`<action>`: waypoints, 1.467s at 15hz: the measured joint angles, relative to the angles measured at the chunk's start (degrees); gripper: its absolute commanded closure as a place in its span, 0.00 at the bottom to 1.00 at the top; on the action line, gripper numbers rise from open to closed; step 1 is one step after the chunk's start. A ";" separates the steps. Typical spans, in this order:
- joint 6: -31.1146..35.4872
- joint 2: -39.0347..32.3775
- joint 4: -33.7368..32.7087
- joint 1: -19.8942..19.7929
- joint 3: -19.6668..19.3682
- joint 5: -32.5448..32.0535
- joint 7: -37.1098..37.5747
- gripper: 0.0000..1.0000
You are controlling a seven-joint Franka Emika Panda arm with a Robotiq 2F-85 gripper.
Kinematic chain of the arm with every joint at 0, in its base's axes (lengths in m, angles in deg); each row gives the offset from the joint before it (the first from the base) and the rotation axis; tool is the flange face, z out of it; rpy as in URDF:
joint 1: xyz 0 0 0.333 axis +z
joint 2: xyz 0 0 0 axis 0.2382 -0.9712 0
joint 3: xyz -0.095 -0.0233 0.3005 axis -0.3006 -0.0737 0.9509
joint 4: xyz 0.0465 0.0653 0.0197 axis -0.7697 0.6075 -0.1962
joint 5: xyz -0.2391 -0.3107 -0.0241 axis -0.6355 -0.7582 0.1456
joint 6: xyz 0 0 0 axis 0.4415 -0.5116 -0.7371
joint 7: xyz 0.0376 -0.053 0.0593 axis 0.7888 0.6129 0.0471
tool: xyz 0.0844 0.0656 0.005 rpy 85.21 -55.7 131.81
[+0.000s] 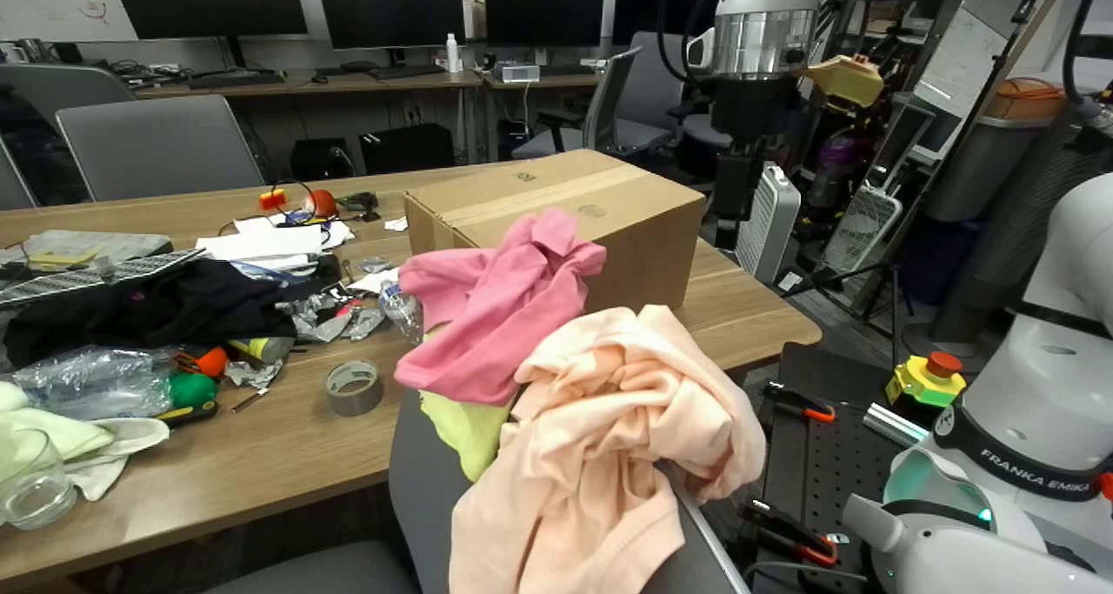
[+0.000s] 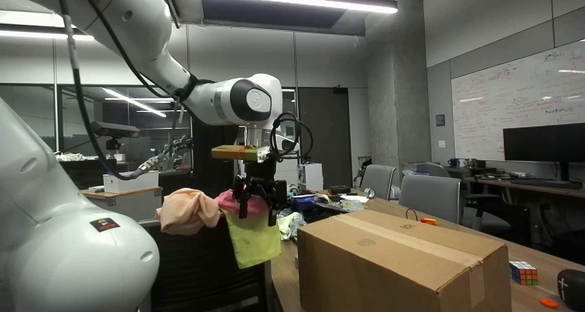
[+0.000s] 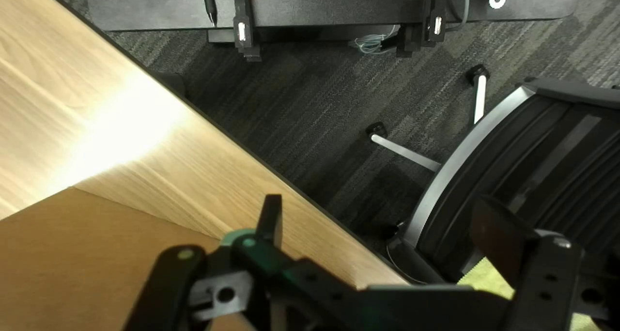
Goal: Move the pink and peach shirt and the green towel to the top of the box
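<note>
Pink shirt (image 1: 500, 316), peach shirt (image 1: 609, 420) and green towel (image 2: 253, 245) all await moving, beside the box (image 2: 397, 252) with none atop it, the gripper (image 2: 258, 217) spread wide and empty.

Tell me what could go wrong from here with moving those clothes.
The pink shirt lies over part of the green towel, so lifting one could drag the other. The peach shirt hangs bulkily over the chair back; a shallow pinch might let it slip. The floor shows between chair back and table, so anything dropped could land there.
</note>
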 measured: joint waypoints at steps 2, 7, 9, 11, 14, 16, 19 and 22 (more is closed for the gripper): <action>0.00 0.00 0.00 0.00 0.00 0.00 0.00 0.00; 0.47 0.02 0.13 0.01 0.09 -0.07 -0.06 0.00; 1.83 0.18 -0.07 0.07 0.51 -0.11 -0.09 0.00; 4.24 0.63 -0.29 0.44 1.23 -0.11 -0.10 0.00; 8.30 1.78 -0.42 1.81 2.53 0.02 -0.10 0.00; 10.27 2.57 -0.45 3.17 3.53 0.14 -0.07 0.00; 12.00 3.32 -0.68 5.45 5.15 1.10 -0.01 0.00; 13.81 3.39 -1.28 7.97 6.79 2.14 0.00 0.00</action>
